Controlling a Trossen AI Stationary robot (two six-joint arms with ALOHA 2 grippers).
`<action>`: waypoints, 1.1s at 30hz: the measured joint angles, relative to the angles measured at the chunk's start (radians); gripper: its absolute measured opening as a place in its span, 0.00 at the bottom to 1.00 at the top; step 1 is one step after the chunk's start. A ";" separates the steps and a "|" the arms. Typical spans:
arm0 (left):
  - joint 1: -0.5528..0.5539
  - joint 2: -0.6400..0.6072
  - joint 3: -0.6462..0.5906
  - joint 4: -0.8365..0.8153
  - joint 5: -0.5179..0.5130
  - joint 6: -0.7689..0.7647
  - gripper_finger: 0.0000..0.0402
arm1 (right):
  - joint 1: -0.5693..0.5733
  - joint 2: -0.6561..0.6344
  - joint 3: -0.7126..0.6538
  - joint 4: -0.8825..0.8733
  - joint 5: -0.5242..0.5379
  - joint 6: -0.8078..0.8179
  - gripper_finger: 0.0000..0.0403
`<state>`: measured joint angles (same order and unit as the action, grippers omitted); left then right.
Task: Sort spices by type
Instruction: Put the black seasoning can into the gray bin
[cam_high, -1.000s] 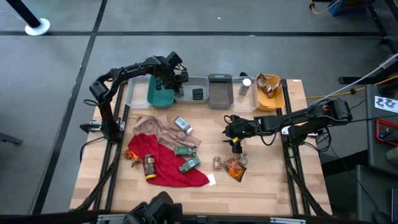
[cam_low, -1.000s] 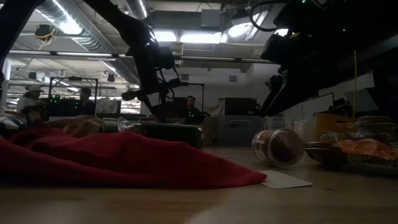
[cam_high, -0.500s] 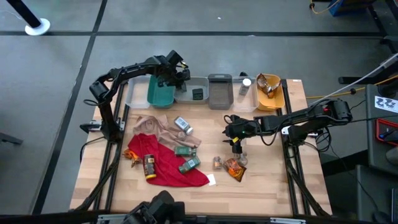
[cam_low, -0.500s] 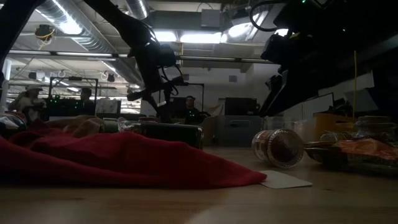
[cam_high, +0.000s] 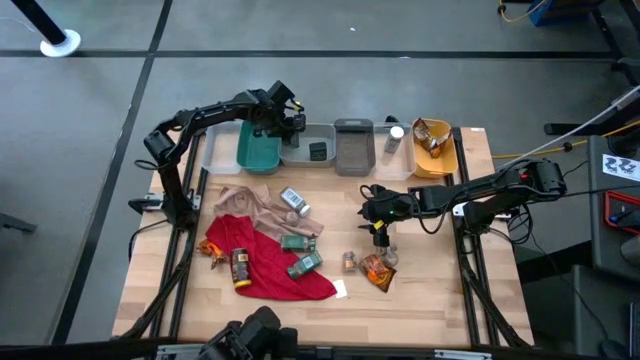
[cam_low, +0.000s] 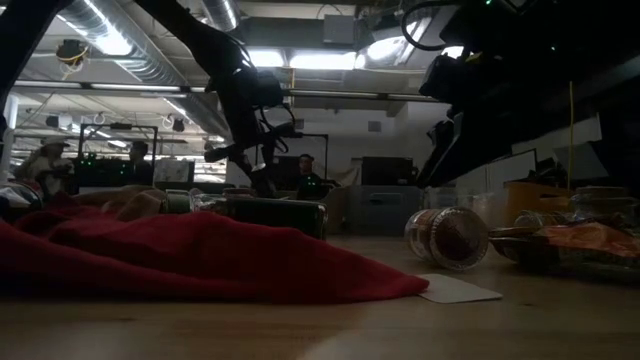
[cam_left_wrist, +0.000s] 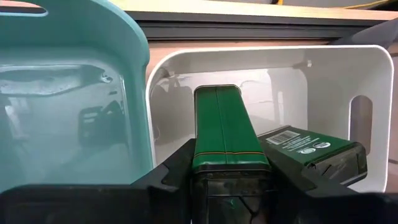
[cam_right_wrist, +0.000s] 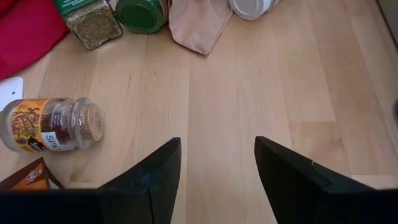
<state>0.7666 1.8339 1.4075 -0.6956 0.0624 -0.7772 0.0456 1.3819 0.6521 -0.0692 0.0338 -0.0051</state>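
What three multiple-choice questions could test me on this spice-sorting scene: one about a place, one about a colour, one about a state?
1. Where is the left arm's fingers' load hanging?
A. over the white bin
B. over the red cloth
C. over the yellow bin

2. What colour is the tin between the left fingers?
A. orange
B. green
C. white

3. How do the right arm's fingers stand?
A. shut on a jar
B. shut on a packet
C. open, holding nothing

Answers:
1. A: the left wrist view shows the left fingers at the white bin, beside the teal bin.
2. B: the green tin is clamped there, near a second green box already in the bin.
3. C: the right fingers are spread over bare table, the small jar lying apart.
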 joint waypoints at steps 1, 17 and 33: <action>0.000 0.000 0.000 0.000 0.000 0.000 0.32 | 0.000 0.000 0.000 0.000 0.000 0.000 0.51; -0.007 0.001 -0.027 0.014 -0.001 0.143 0.32 | 0.000 0.000 0.000 -0.008 0.000 0.000 0.51; -0.023 0.001 -0.027 0.002 -0.038 0.232 0.44 | 0.000 0.000 0.000 -0.007 0.000 0.000 0.51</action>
<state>0.7437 1.8347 1.3804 -0.6937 0.0241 -0.5451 0.0460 1.3819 0.6521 -0.0765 0.0338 -0.0048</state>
